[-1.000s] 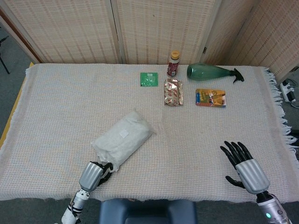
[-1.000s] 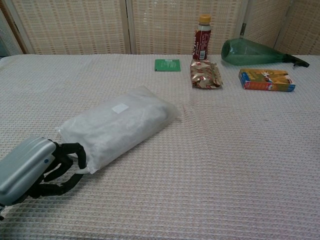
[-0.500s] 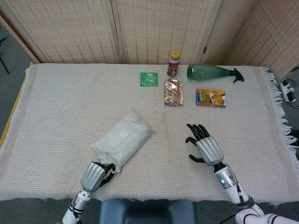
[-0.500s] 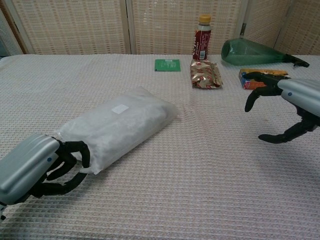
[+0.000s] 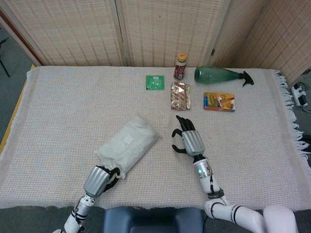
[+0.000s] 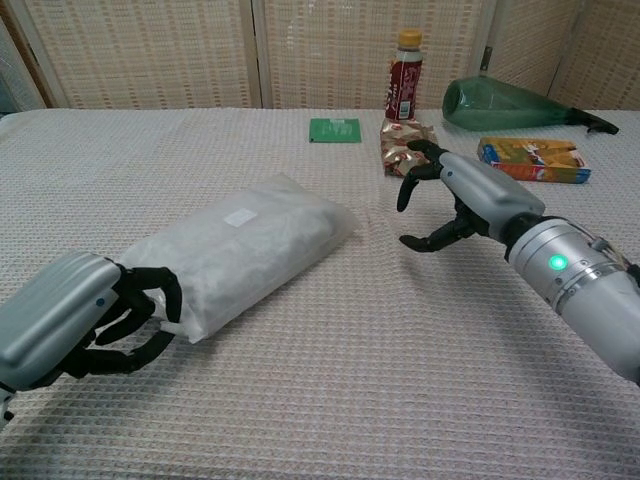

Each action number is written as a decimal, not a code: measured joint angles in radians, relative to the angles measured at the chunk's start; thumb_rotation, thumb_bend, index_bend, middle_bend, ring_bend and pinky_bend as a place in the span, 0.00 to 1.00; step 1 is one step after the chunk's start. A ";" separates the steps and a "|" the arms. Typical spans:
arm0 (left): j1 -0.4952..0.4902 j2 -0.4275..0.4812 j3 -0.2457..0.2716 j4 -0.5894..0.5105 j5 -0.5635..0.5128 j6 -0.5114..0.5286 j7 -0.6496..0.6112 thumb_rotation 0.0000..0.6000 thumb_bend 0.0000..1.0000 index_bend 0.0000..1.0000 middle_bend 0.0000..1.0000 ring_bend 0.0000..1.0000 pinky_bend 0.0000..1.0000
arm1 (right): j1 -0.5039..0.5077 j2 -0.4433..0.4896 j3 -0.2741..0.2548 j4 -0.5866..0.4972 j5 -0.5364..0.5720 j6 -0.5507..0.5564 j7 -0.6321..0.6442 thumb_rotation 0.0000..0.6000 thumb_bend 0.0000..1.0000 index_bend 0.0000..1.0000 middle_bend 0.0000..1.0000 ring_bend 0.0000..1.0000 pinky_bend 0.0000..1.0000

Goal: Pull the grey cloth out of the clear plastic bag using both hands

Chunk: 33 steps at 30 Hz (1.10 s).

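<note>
**Bag pinned at one corner, other hand hovering**

The clear plastic bag [image 5: 128, 146] lies diagonally on the tablecloth [image 5: 58, 107], its grey cloth only a pale blur inside. The left hand [image 6: 75, 330] grips its near end, fingers curled over the edge. The right hand [image 6: 455, 205] hangs just beside the far end, fingers spread, holding nothing. Its arm is cut off at the frame edge.

1. Clear plastic bag [image 6: 245, 255], holding the grey cloth, lies diagonally on the woven tablecloth [image 6: 330, 400].
2. Left hand [image 6: 85, 325] grips the bag's near corner with curled fingers.
3. Right hand [image 6: 455, 200], fingers spread and empty, hovers just right of the bag's far end.
4. Behind: green packet [image 6: 335, 130], foil pouch [image 6: 405, 147], capped bottle [image 6: 404, 76], green spray bottle [image 6: 505, 105], colourful box [image 6: 531, 158].
</note>
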 measured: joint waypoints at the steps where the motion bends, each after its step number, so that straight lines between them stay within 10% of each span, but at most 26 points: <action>1: -0.002 0.001 -0.001 -0.003 0.000 -0.002 0.001 1.00 0.59 0.77 1.00 1.00 1.00 | 0.011 -0.013 0.007 0.014 0.007 -0.001 0.001 1.00 0.21 0.48 0.00 0.00 0.00; 33: -0.029 0.028 -0.024 -0.029 -0.009 -0.030 0.012 1.00 0.58 0.77 1.00 1.00 1.00 | 0.254 -0.273 0.124 0.407 0.147 -0.098 0.109 1.00 0.27 0.54 0.00 0.00 0.00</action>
